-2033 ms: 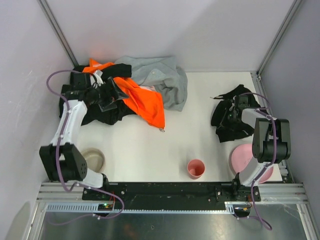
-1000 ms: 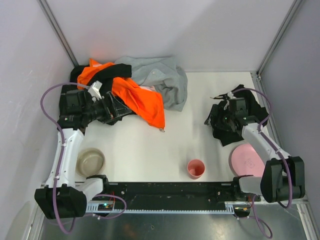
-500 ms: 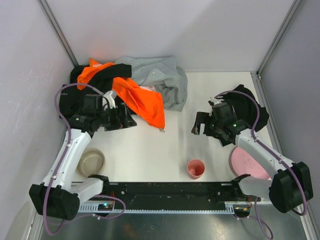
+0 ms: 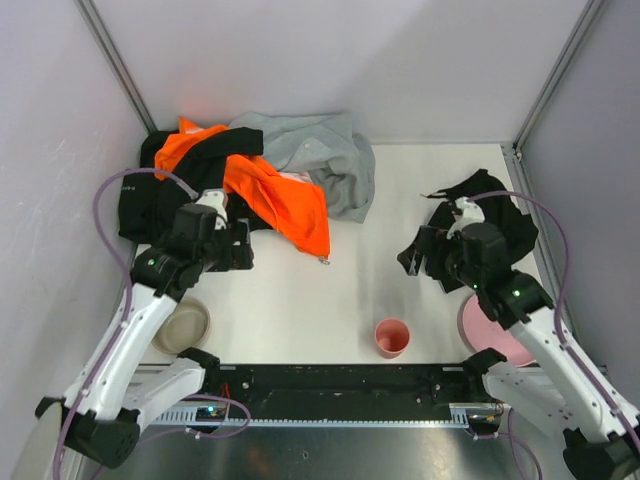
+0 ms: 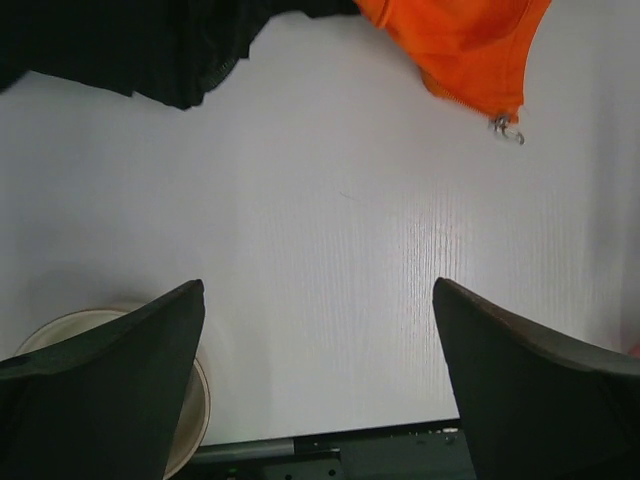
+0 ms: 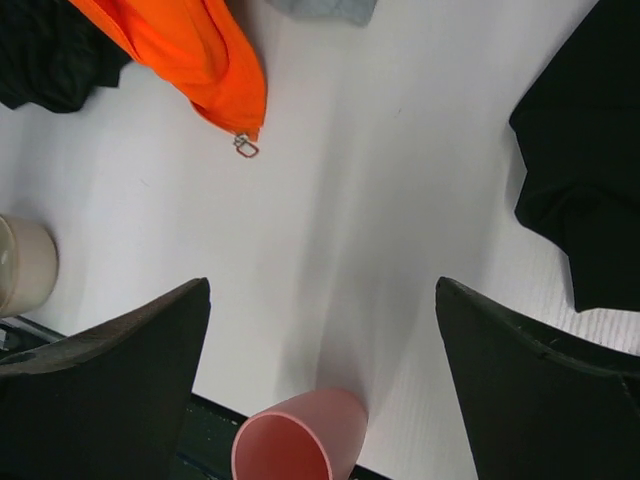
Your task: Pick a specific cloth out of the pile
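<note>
Small thin black fabric cloth [image 4: 505,225]: lies right, well apart from heaped orange, grey, black garment pile [image 4: 290,200]. Left gripper [image 5: 320,300], right gripper [image 6: 322,290]: fingers spread, empty.

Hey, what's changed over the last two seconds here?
The left arm pulled back toward the near edge and the right arm rose: the left gripper came off the pile, and the right gripper came off the cloth. Both hang open and empty. The pink cup, pink plate and bowl stayed put.

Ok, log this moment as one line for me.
left hand: open, empty | right hand: open, empty | cloth: lying ungripped, apart from pile
</note>
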